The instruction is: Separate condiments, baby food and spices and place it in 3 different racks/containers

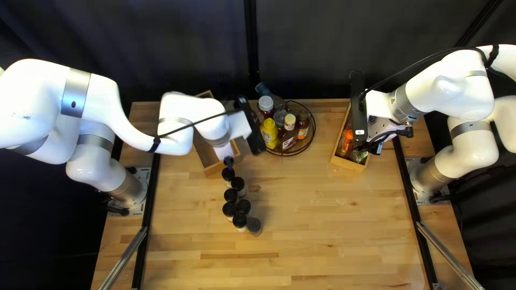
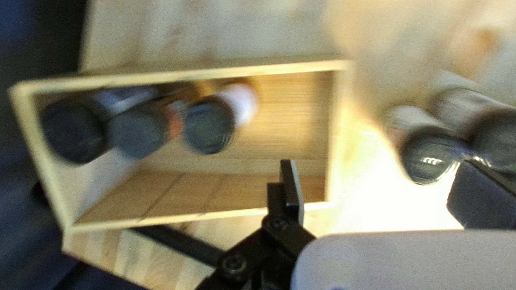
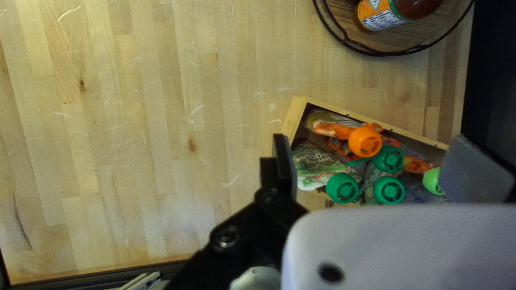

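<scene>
Top left view: Condiment bottles, including a yellow squeeze bottle, stood grouped in a round wire-rimmed tray near the far edge of the tabletop. Seven dark-lidded spice jars stood in a loose cluster on the tabletop, nearer the viewer than the left wooden box. The left claw was positioned over the near end of that box, close to the cluster. The right claw was above the right wooden box, which contained the baby food pouches.

Left wrist view: The left claw was released, its fingers spread wide with nothing gripped. Ahead of it, three spice jars occupied one end of the left wooden box, leaning side by side. Two further jars stood on the tabletop just beyond the opposite end.

Right wrist view: The right claw was likewise released, its fingers wide apart and nothing held. Between and beyond them, the right wooden box held baby food pouches with orange, green and light green caps. An orange-labelled bottle lay within the view's portion of the round wire-rimmed tray.
</scene>
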`<action>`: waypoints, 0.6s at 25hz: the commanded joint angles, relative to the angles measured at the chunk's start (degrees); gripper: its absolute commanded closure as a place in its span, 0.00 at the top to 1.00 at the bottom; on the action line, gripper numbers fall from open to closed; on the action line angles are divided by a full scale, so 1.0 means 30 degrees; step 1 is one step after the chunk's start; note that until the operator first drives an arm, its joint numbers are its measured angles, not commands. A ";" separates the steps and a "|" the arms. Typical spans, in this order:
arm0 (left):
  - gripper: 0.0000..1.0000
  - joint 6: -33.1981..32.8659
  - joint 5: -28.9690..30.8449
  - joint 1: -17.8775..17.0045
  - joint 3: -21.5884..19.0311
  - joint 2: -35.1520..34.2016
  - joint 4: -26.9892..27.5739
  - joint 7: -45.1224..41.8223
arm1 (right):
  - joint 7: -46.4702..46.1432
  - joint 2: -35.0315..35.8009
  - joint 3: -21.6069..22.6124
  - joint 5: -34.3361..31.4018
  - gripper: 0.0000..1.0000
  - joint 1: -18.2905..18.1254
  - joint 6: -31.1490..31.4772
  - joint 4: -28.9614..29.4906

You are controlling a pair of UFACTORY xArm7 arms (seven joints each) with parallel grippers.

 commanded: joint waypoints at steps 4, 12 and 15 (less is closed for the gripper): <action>1.00 -0.1116 -0.1577 -0.1119 -0.0539 0.1803 0.0927 0.2024 | 0.0000 0.0000 0.0000 0.0000 1.00 0.0000 0.0000 0.0000; 1.00 -0.1445 -0.3349 -0.2480 -0.1474 0.3617 0.2610 0.5837 | 0.0000 0.0000 0.0000 0.0000 1.00 0.0000 0.0000 0.0000; 1.00 -0.1494 -0.3621 -0.2808 -0.1790 0.4136 0.3377 0.6541 | 0.0000 0.0000 0.0000 0.0000 1.00 0.0000 0.0000 0.0000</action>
